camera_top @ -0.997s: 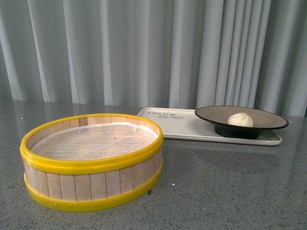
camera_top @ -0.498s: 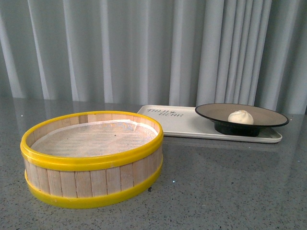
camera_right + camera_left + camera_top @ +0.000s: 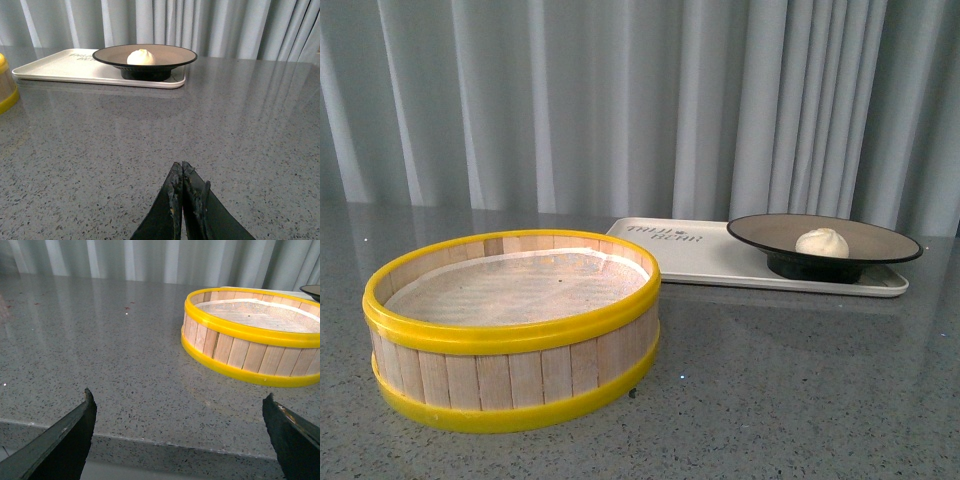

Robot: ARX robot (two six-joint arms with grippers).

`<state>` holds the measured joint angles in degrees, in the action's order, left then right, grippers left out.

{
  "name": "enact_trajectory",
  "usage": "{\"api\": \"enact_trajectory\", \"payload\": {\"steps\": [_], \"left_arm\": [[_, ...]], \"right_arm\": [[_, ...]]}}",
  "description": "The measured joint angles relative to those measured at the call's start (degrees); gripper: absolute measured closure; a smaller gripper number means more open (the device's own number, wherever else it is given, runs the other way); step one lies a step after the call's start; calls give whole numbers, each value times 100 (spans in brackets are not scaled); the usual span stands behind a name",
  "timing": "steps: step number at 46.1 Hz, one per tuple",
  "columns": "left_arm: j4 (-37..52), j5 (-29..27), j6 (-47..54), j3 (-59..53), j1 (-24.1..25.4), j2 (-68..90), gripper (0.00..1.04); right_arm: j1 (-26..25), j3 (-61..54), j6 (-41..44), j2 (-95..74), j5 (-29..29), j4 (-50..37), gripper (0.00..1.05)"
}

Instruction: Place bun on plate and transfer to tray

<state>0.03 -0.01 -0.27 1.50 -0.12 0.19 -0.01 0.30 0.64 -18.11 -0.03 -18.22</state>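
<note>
Bun (image 3: 821, 243) on plate (image 3: 880, 240), plate on tray (image 3: 692, 262), task apparently complete; right gripper (image 3: 182, 172) pinched empty, nearer, facing it across bare counter; left gripper (image 3: 180, 405) spread empty beside steamer basket (image 3: 240, 347).

The small cream-white pleated bun (image 3: 821, 242) sat upright inside the shallow black-rimmed, tan plate (image 3: 880, 243), which stood on the flat cream rectangular tray's (image 3: 700, 258) right end.

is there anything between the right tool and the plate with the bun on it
Nothing visible. In the right wrist view only bare grey countertop lies between the shut right tool and the plate, which sits on the tray with the bun in it. The steamer basket stands off to the side.
</note>
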Motion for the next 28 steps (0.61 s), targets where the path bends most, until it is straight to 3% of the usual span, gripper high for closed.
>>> {"api": "enact_trajectory", "payload": {"steps": [21,28], "left_arm": [[0,0,0,0,0,0,7],[0,-2,0,0,0,0,7]], "right_arm": [[0,0,0,839,0,835,103],[0,4,0,1650,-2,1786,103]]}}
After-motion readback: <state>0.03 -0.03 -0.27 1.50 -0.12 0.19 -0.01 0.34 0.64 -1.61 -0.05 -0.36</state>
